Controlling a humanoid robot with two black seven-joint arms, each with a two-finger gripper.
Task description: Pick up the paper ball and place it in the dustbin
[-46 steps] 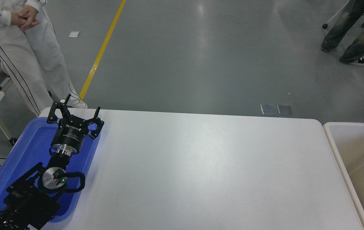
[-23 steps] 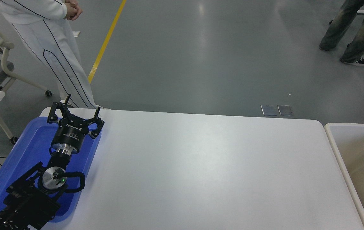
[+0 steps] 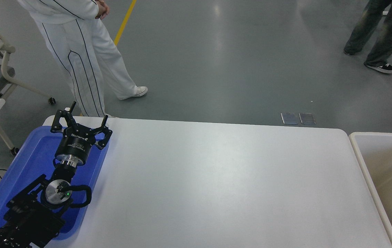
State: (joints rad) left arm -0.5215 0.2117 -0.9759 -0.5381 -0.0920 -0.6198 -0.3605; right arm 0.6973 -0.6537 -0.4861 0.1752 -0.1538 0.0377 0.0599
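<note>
Head view: the left gripper (image 3: 87, 115) hangs over the blue tray (image 3: 27, 165) at 9 o'clock on the white table (image 3: 216, 179), fingers spread wide, holding nothing. The dustbin (image 3: 361, 162) stands at 3 o'clock, well apart from that claw. A person in white (image 3: 78, 51) stands at 11 o'clock.

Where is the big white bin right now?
The dustbin stands at the right edge of the head view, right beside the white table's right end. Only part of it shows.
</note>
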